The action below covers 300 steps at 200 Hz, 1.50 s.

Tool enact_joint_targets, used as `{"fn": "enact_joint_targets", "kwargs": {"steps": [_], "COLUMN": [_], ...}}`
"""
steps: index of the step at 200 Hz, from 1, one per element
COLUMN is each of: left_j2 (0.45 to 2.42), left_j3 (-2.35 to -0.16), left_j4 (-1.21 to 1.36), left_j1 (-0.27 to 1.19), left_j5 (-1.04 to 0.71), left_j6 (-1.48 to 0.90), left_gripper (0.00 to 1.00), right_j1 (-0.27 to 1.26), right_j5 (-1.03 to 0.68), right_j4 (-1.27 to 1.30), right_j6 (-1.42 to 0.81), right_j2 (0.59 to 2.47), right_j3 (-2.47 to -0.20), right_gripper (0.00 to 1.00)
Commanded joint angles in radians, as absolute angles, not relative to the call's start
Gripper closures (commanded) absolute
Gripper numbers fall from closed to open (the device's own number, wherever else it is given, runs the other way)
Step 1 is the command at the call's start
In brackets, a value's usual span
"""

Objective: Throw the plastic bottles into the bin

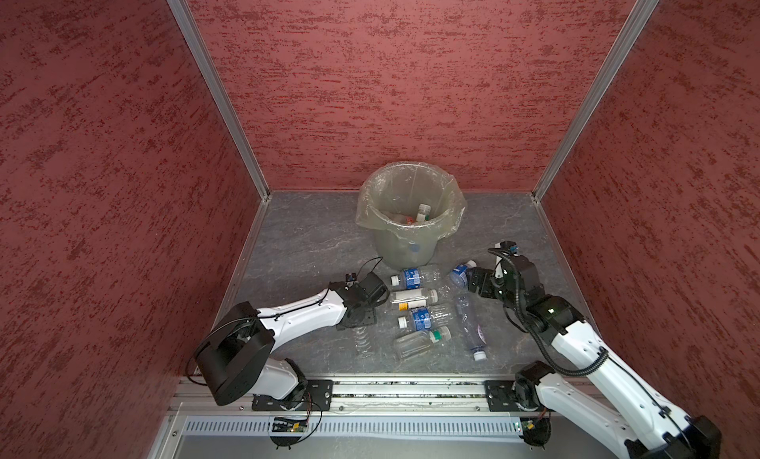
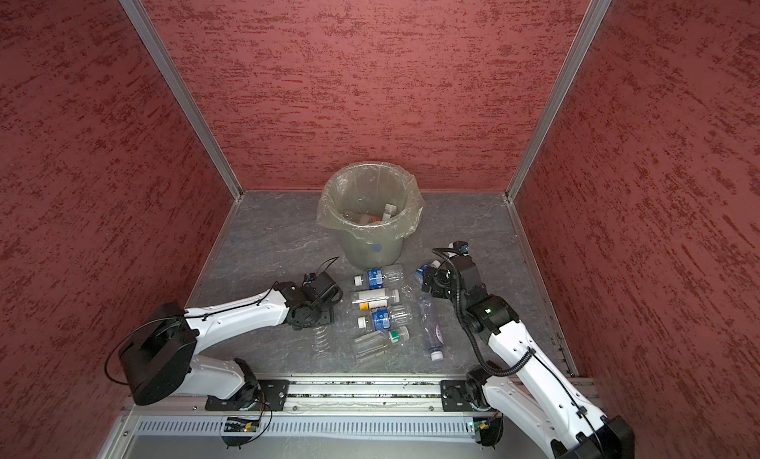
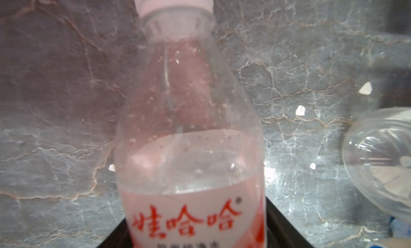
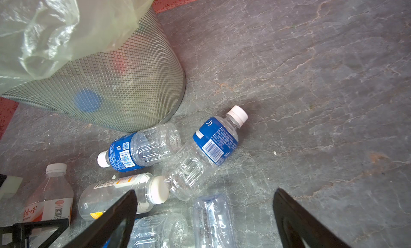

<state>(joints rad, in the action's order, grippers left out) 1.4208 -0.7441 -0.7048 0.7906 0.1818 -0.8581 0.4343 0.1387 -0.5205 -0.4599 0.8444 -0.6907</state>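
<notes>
The bin [image 1: 405,247] [image 2: 372,247], with a bag over its rim, stands at the back and holds some bottles [image 1: 421,212]. Several plastic bottles [image 1: 411,298] [image 2: 376,298] lie on the floor in front of it. My left gripper [image 1: 360,315] [image 3: 195,224] is part open around a clear bottle with a red-lettered white label [image 3: 189,129] [image 4: 49,202]; the gripper hides it in both top views. My right gripper [image 1: 473,280] [image 4: 204,191] is open, well above the floor, with a blue-labelled, white-capped bottle [image 4: 213,144] just ahead of its jaws.
Red textured walls [image 1: 123,189] enclose the grey stone-patterned floor [image 1: 308,239] on three sides. An aluminium rail [image 1: 411,391] carrying both arm bases runs along the front. A long, flattened clear bottle [image 1: 471,325] lies beside the right arm.
</notes>
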Motion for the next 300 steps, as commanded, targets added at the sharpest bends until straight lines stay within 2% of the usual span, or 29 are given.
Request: {"fn": "enact_joint_targets", "kwargs": {"steps": [1,116,132,151,168,300], "left_j2": [1.427,1.451,1.461,1.458,1.435,0.93], "left_j3": [-0.728,-0.734,-0.731,-0.722,-0.712,-0.696], "left_j4": [-0.687,-0.679,-0.67,-0.66,-0.65,-0.65], "left_j1": [0.775,0.669,0.669,0.667,0.669,0.647], "left_j5": [0.148,-0.029,-0.039,-0.04,-0.035,0.107], "left_j6": [-0.838,-0.739,-0.732,-0.736,-0.741,-0.647], "left_gripper": [0.29,0.28,0.31,0.43,0.46,0.53], "right_j1": [0.426,0.425,0.425,0.424,0.425,0.425], "right_j5": [0.147,0.149,0.15,0.15,0.149,0.15], "right_j4": [-0.506,-0.506,-0.505,-0.505,-0.505,-0.506], "right_j6": [-0.463,-0.465,-0.466,-0.466,-0.466,-0.463], "right_j2": [0.837,0.826,0.826,0.826,0.825,0.828], "right_j3": [-0.687,-0.684,-0.682,-0.684,-0.682,-0.685], "right_gripper": [0.04,0.04,0.04,0.04,0.04,0.05]}}
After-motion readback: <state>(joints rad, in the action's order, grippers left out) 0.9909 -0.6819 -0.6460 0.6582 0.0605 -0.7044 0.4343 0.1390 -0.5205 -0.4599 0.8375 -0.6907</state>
